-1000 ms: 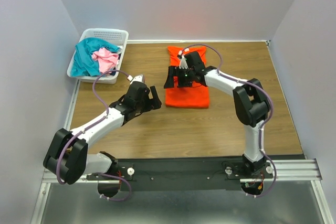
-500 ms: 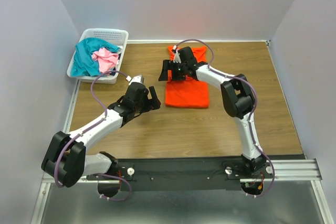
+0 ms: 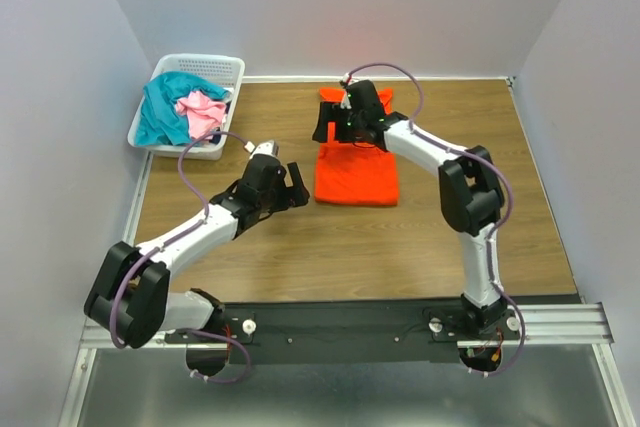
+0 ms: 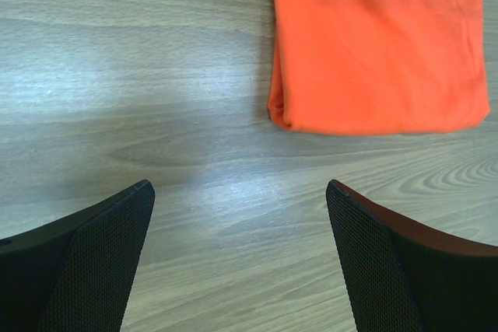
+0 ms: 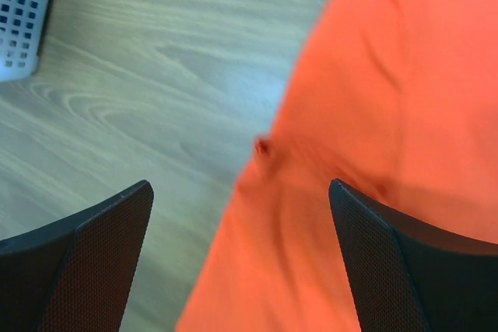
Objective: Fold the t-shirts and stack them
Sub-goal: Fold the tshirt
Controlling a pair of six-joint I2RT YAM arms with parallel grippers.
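Right gripper [image 3: 334, 133] hovers released above the far left edge of the folded orange shirt [image 3: 358, 177] on the table [image 3: 330, 242]; left gripper [image 3: 296, 188], also released, hangs just left of it; teal shirt [image 3: 160, 112] and pink shirt [image 3: 201, 111] lie in the basket [image 3: 216, 62].

Folded orange t-shirt [image 4: 377, 44] on wood-grain table [image 4: 140, 75], left gripper [image 4: 240, 184] below.
Shirt lies flat at upper right, edges squared. Two black textured fingers [image 4: 101, 262] rise from the bottom corners, spread wide, bare wood between them, clear of the cloth.
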